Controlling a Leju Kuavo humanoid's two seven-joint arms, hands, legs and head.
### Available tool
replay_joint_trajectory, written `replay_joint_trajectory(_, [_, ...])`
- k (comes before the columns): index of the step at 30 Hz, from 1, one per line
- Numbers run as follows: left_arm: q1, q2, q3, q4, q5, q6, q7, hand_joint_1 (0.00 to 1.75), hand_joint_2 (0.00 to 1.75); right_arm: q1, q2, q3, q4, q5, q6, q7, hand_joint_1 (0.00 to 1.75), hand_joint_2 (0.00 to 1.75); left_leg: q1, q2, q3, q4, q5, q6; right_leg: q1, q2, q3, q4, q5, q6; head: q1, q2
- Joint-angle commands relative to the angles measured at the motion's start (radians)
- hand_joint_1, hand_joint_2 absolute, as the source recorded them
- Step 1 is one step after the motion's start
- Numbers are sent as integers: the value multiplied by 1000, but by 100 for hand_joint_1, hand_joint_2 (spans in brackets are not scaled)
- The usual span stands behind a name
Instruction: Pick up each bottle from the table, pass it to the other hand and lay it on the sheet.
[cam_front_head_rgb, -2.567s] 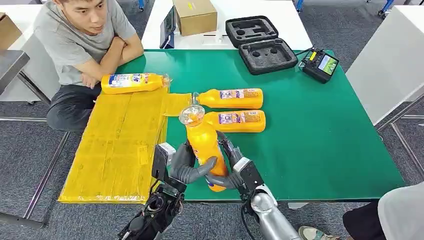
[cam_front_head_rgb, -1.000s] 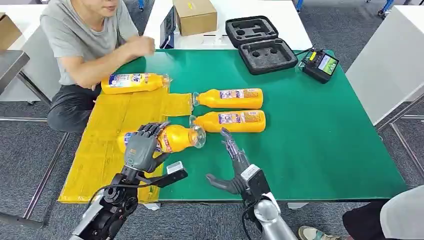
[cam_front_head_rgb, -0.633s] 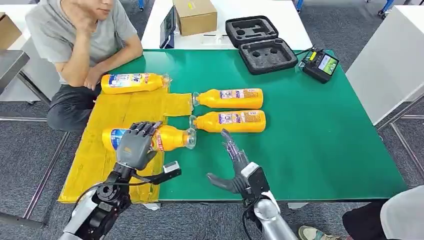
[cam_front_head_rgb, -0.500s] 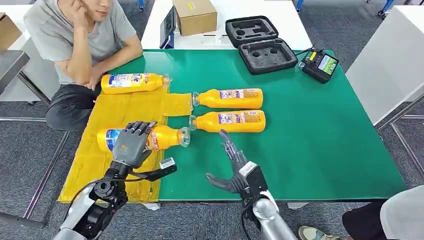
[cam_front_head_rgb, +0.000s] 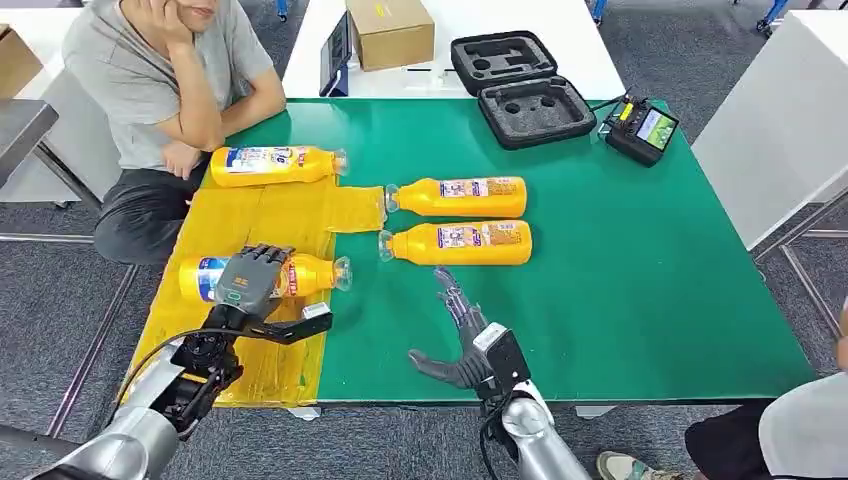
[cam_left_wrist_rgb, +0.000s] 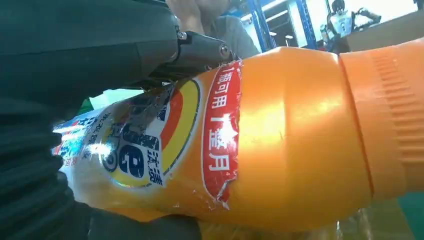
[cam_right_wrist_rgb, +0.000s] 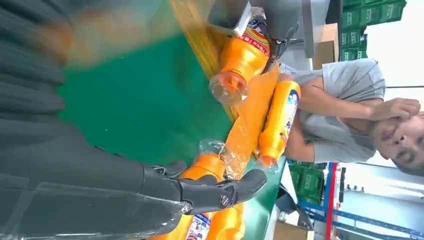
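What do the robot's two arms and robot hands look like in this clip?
Both arms are silver metal. The left robot hand has a grey back, dark fingers and a loose black cable below it. The right robot hand is dark grey with a white patch at its wrist.

An orange bottle (cam_left_wrist_rgb: 280, 145) with a torn red-and-blue label (cam_left_wrist_rgb: 165, 145) spans the frame, its ribbed end toward 3 o'clock. The left hand (cam_left_wrist_rgb: 75, 55) wraps it from 9 o'clock, dark fingers (cam_left_wrist_rgb: 200, 50) across its label.
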Motion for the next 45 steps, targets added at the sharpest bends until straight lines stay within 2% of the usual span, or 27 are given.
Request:
replay_joint_trajectory(1, [-71,5,-13,127,0,0,-1,175,175,-38,14,-31,70,-1,2,2,0,175,1,-1,5,0,-2,-2,1,1,5,0,-2,-2,0,0])
replay_joint_trajectory(8, [-71,5,-13,127,0,0,-1,175,175,-38,14,-31,70,-1,2,2,0,175,1,0,3,0,-1,-1,1,1,3,0,-1,-1,0,0])
replay_joint_trajectory(15, [-154,-17,-27,259,1,-80,7,175,175,-37,15,-36,79,0,8,2,0,175,1,-2,4,0,-1,-2,1,-1,4,0,-2,-1,0,0])
replay_joint_trajectory(20, [-173,-27,-26,340,10,-67,1,175,175,-46,16,-41,95,0,11,2,0,175,1,0,6,0,-2,-2,1,1,5,0,-1,-2,0,0])
replay_joint_trajectory(22, [-172,-50,3,341,61,-85,-35,148,175,-39,11,-45,87,-1,7,2,0,175,0,-1,3,-1,-1,-1,0,1,3,0,-1,-1,0,0])
replay_joint_trajectory(23, [-172,-57,8,337,78,-95,-59,110,175,-34,9,-44,84,-2,8,2,0,175,1,0,5,0,-2,-2,1,1,5,0,-1,-2,0,0])
replay_joint_trajectory(24, [-174,-63,13,333,95,-105,-76,79,175,-30,6,-45,80,-5,10,2,0,175,0,-1,5,-1,-1,-1,0,0,4,-1,-1,-1,0,0])
replay_joint_trajectory(25, [-174,-64,14,330,103,-112,-86,56,175,-27,5,-44,78,-6,11,2,0,175,1,-2,6,0,-2,-2,1,0,7,-1,-2,-1,0,0])
replay_joint_trajectory(26, [-173,-66,18,323,118,-121,-104,0,175,-26,3,-44,80,-7,10,2,0,175,1,-3,6,-1,-1,-1,1,-1,6,-1,-2,-1,0,0])
replay_joint_trajectory(31, [-134,-50,26,235,177,-100,-152,0,175,-28,3,-44,89,-12,4,2,0,175,1,0,6,-1,-2,-1,0,1,6,-1,-1,-1,0,0])
replay_joint_trajectory(41, [-137,-37,-7,153,295,-177,-251,0,175,0,-6,-65,68,-17,-6,2,0,175,0,-1,4,-1,-1,-1,0,0,4,0,-1,-1,0,0])
replay_joint_trajectory(45, [-65,-50,-11,4,385,-132,-312,0,175,20,-5,-78,51,-14,-13,2,0,175,0,-1,6,-1,-2,-2,0,0,6,-1,-2,-1,0,0])
